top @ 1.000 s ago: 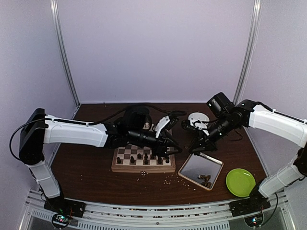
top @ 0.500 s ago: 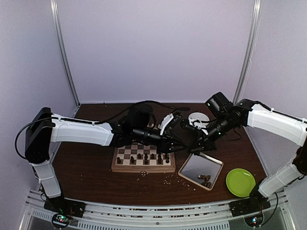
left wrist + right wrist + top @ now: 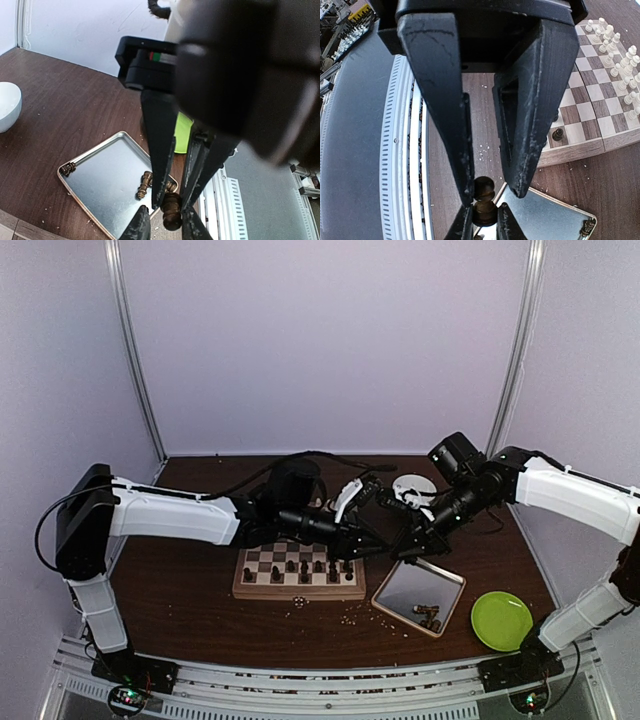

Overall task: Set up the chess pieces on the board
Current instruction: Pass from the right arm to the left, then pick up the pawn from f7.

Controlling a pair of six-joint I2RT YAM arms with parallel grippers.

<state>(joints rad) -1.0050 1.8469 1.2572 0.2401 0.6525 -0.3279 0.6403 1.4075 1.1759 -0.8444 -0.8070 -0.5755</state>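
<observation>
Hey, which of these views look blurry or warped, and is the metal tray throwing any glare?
Left wrist view: the body of the right tool is a blurred dark mass upper right, the dark chess piece it grips sharp; the tray shows soft sheen, no harsh glare. Right wrist view: crisp fingers, the rail at left bowed by the lens. Top view: even light, soft detail.

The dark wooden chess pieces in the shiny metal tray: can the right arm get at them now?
Probably not: the right gripper hangs near the tray but is shut on another dark piece.
</observation>
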